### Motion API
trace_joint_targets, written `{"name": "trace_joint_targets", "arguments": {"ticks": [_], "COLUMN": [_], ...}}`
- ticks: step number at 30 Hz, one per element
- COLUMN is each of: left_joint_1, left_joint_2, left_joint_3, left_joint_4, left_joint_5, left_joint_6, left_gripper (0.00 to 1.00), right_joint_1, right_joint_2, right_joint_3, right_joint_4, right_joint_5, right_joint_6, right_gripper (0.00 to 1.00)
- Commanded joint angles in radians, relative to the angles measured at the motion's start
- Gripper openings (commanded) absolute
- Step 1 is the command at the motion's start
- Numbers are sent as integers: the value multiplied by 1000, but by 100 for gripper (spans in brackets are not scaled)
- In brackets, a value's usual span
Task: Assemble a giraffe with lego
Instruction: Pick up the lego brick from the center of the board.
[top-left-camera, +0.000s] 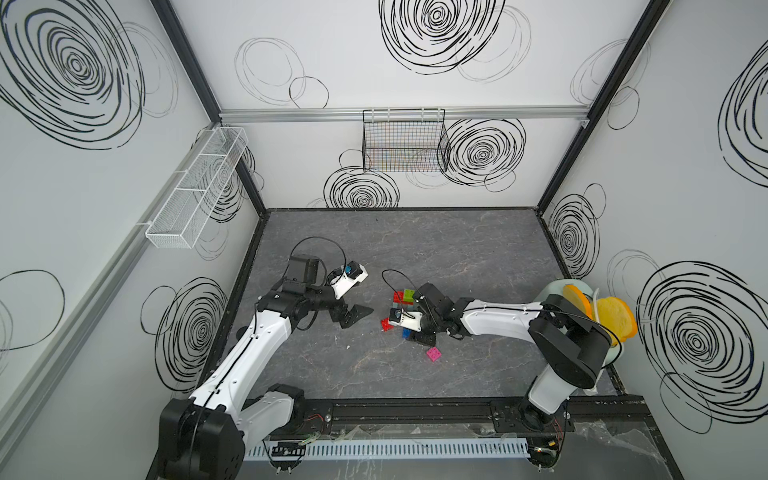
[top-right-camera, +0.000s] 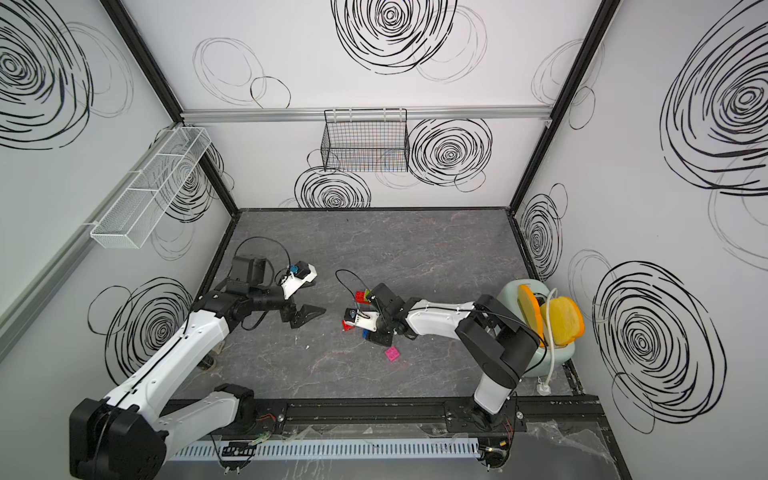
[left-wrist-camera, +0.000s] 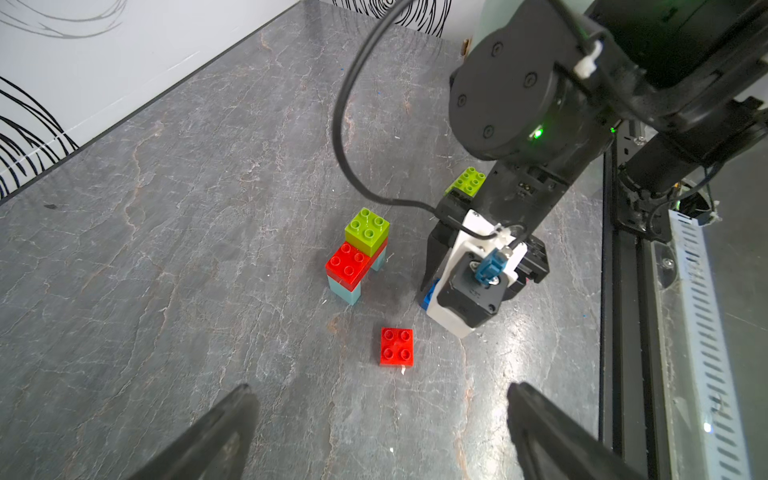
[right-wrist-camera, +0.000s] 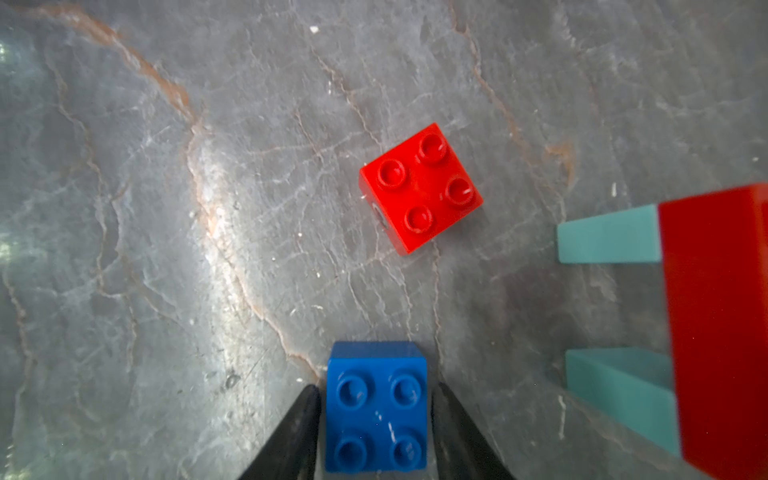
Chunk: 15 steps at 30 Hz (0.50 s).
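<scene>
**Right gripper (right-wrist-camera: 376, 390) takes the blue brick (right-wrist-camera: 376, 409) beside the part-built giraffe (left-wrist-camera: 353, 266).**
The right gripper clamps the blue brick by two opposite walls, studs up. This leaves its underside free, probably for pressing onto the lime brick (left-wrist-camera: 367, 226). The part-built giraffe stands on the tabletop (left-wrist-camera: 166, 249) close by, its red body's long axis level, the lime brick at one end, studs upward. The left gripper (left-wrist-camera: 380, 390) hangs fully spread and empty.
</scene>
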Motion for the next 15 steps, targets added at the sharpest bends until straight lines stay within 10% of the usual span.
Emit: {"name": "trace_joint_targets", "arguments": {"ticks": [1, 15], "left_joint_1": [1, 3], "left_joint_2": [-12, -12], "left_joint_3": [-17, -12], "left_joint_4": [25, 16], "left_joint_5": [18, 17], "left_joint_6": [10, 13], "left_gripper": [98, 98], "right_joint_1": [7, 3], "right_joint_2": [-10, 14], "right_joint_3": [15, 34], "right_joint_4": [-23, -39], "right_joint_5": [-21, -48], "right_joint_6": [-8, -9], "right_gripper": [50, 21]}}
